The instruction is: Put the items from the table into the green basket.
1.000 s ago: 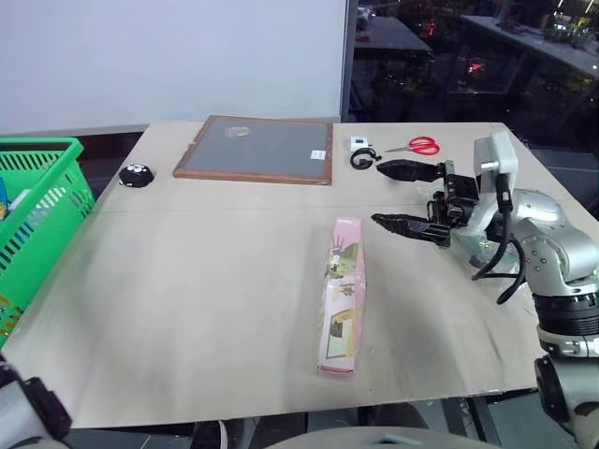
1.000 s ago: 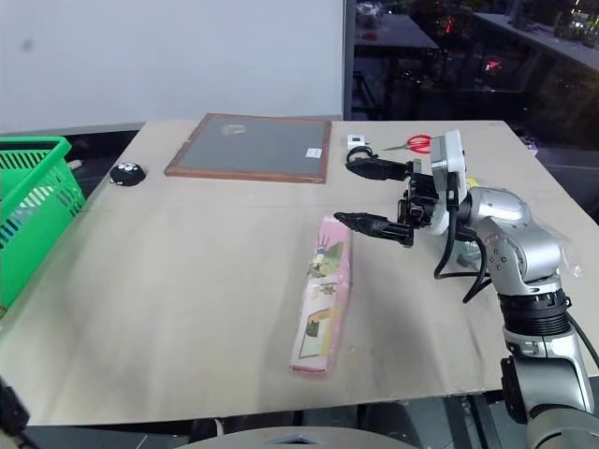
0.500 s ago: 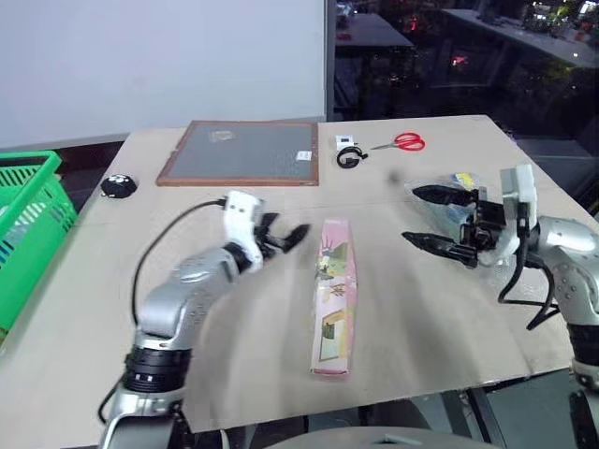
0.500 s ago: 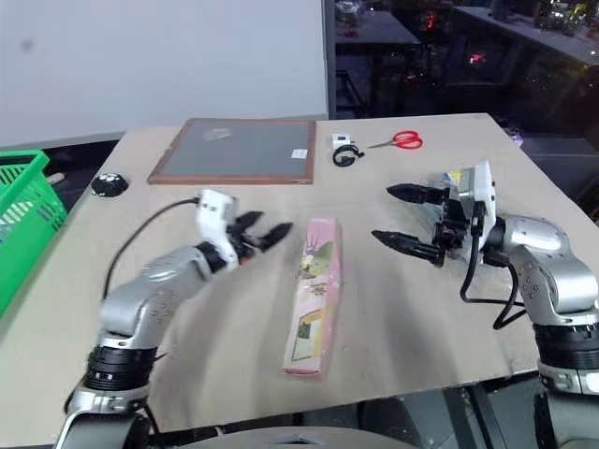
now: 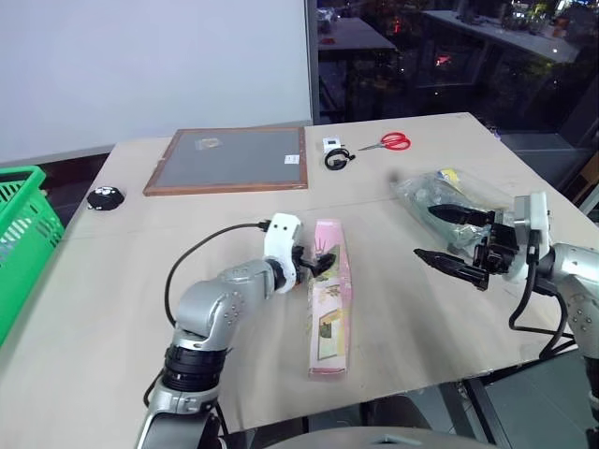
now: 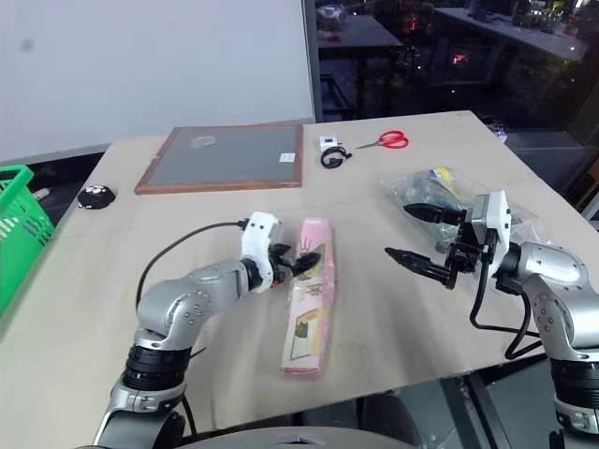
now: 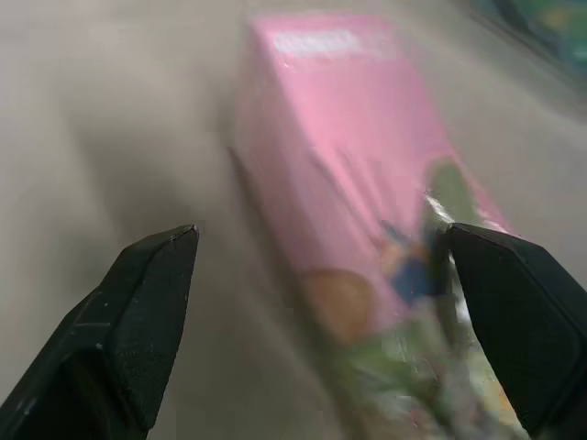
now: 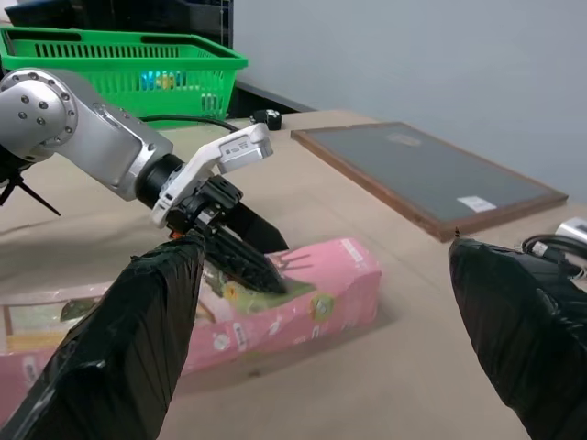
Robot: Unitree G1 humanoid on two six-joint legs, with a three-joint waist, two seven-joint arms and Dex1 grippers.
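A long flat pink box [image 5: 328, 304] lies lengthwise near the middle of the table [image 5: 112, 309]. My left gripper [image 5: 318, 265] is open at the box's far end, and in the left wrist view the box [image 7: 348, 183] lies between its two fingers [image 7: 138, 321]. To the right, my right gripper [image 5: 429, 234] hangs open and empty above the table, pointing left toward the box. Just behind it lies a clear plastic bag [image 5: 440, 187] of colourful goods. The green basket [image 5: 19, 234] stands off the table's left edge, with something coloured inside [image 8: 165, 81].
A wood-framed grey board [image 5: 229, 159] lies at the back of the table. Red-handled scissors [image 5: 386, 142] and a small white device with a black cable [image 5: 334, 154] lie to its right. A small black object [image 5: 105, 197] sits near the left edge.
My left arm has swung in from the left and come down on the pink box's far end. The right gripper has drawn back to the right and sunk a little, still open.
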